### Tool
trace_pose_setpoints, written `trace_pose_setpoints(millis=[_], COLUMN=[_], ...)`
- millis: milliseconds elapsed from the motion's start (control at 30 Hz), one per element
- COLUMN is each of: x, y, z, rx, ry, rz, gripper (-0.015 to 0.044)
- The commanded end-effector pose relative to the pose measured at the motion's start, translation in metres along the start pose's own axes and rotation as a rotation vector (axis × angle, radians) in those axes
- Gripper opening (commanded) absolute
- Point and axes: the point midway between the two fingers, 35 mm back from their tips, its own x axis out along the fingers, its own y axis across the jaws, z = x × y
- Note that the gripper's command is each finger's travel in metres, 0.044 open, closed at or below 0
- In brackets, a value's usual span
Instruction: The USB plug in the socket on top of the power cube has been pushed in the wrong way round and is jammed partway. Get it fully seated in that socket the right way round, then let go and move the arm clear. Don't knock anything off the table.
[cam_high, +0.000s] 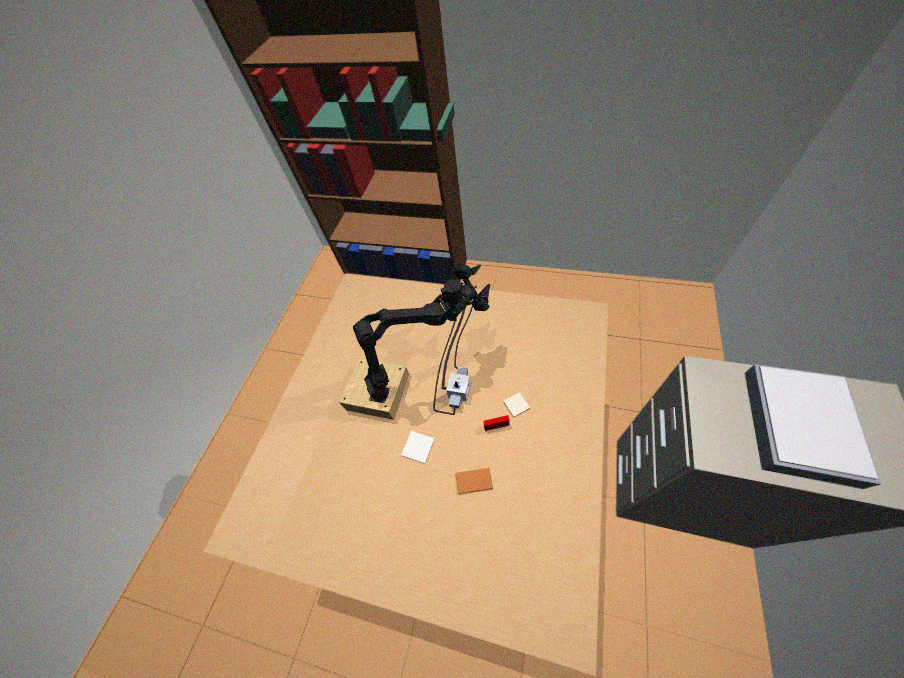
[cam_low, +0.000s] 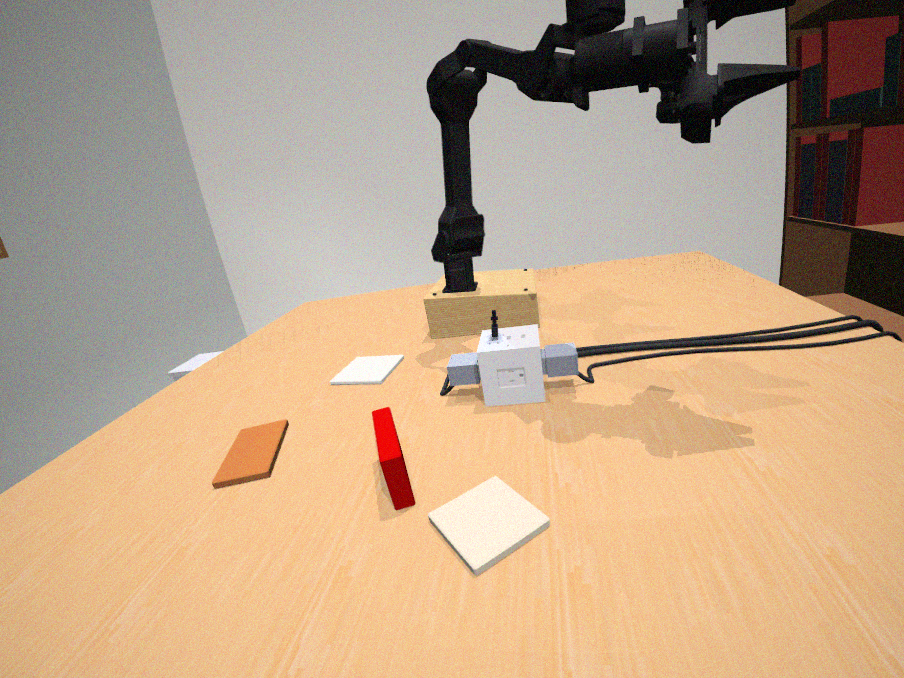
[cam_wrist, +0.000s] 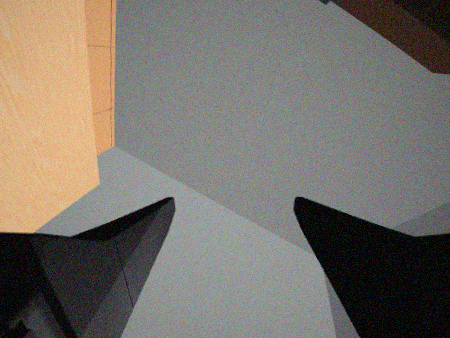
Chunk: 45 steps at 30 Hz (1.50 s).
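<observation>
Exterior view, fingers (cam_low: 759, 72) spread wide, gripping nothing, high above power cube (cam_low: 511, 368), USB plug (cam_low: 494, 323) upright

My end effector (cam_low: 759, 83) hangs high above the table (cam_low: 693, 510), far right of the power cube (cam_low: 512, 372). The USB plug (cam_low: 494, 323) stands on the cube's top; my base block (cam_low: 481, 302) sits just behind it.
</observation>
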Motion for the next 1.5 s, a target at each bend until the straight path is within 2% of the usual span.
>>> trace_pose_setpoints(millis=[0, 67, 167, 367, 633, 867, 1467], x=[-0.001, -0.009, -0.039, -0.095, -0.181, -0.265, -0.275], y=[0.004, 0.036, 0.103, 0.168, 0.216, 0.225, 0.227], z=[-0.001, -0.007, -0.012, -0.005, 0.019, 0.044, 0.047], rx=[0.015, 0.138, 0.402, 0.691, 1.015, 1.255, 1.274], ry=[0.001, 0.018, 0.076, 0.17, 0.322, 0.472, 0.486], rz=[0.016, 0.147, 0.437, 0.778, 1.192, 1.552, 1.584], gripper=[0.0426, 0.044, 0.044, 0.044, 0.044, 0.044, 0.044])
